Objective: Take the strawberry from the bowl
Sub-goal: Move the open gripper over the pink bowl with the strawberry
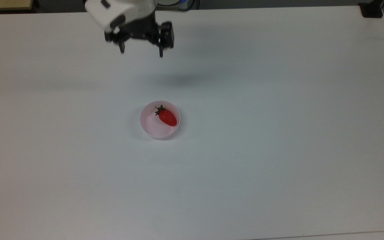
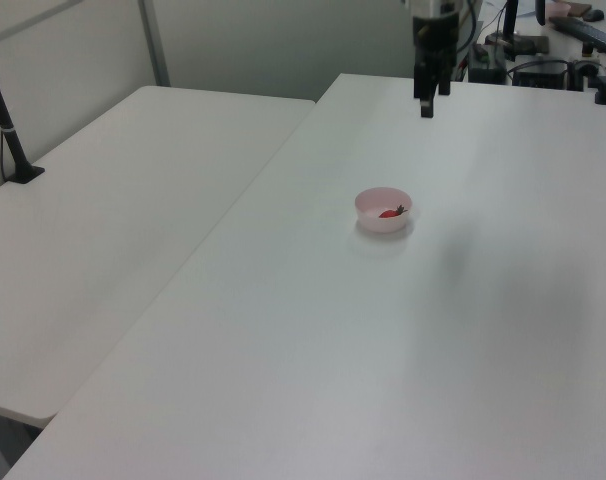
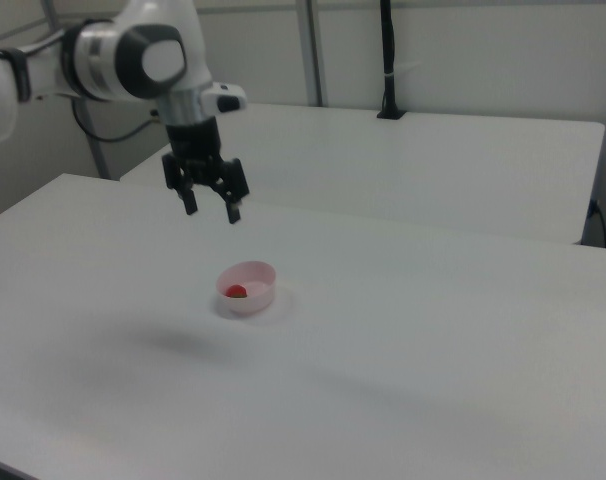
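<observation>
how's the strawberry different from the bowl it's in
Colour: the strawberry is glossy red with a dark green leafy cap; the bowl is plain pale pink.
Shape: the strawberry is elongated; the bowl is round and open.
Size: the strawberry spans roughly half the bowl's width.
Pose: the strawberry lies on its side inside, toward the top view's right of the bowl, which stands upright on the table.
Neither is touched by the gripper.

I've got a plain white worktop w/ one item sitting directly on it: a pale pink bowl, approx. mid-surface in the top view. A second white worktop butts against it on the left view's left.
</observation>
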`<state>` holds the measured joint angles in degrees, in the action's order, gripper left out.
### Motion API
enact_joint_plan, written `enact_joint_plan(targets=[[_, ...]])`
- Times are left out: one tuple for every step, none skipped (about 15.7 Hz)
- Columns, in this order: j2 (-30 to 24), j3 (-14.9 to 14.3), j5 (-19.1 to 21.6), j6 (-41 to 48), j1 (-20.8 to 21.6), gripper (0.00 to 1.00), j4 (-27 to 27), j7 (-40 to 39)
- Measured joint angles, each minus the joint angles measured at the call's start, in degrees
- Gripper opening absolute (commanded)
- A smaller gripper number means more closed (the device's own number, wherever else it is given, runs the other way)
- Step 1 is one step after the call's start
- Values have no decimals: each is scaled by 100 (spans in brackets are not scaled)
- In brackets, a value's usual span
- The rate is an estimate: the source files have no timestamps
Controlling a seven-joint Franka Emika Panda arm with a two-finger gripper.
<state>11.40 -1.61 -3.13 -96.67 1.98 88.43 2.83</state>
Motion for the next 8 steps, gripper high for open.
enact_joint_plan(targets=[[183,0,0,-228,-32,100,25,-130],[384,-2,0,-456,-50,99,46,-196],[609,-2,0,-683,-55,95,53,-234],[821,-2,0,-883,-53,89,54,-238],[1003,-2,0,-1040,-49,85,52,-238],[1161,-1,0,-1144,-44,82,47,-240],[1281,-1,0,-1210,-41,82,44,-240],[1371,1,0,-1262,-37,80,41,-241]])
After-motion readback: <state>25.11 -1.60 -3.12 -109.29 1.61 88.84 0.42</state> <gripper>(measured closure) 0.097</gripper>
